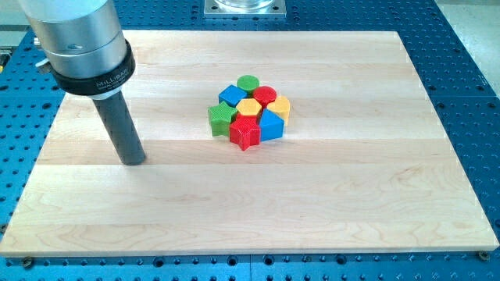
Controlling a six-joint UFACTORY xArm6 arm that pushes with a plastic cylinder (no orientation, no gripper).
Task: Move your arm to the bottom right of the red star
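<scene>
The red star (244, 133) sits at the bottom front of a tight cluster of blocks near the middle of the wooden board (258, 211). My tip (134, 160) rests on the board well to the view's left of the cluster and slightly lower than the red star. It touches no block. Packed around the red star are a green star (221, 119) at its left, a yellow hexagon (248, 108) above it and a blue block (270, 125) at its right.
Further up the cluster are a blue cube (231, 95), a green cylinder (248, 83), a red cylinder (265, 96) and a yellow block (280, 107). The board lies on a blue perforated table (469, 94). A metal mount (245, 7) stands at the view's top.
</scene>
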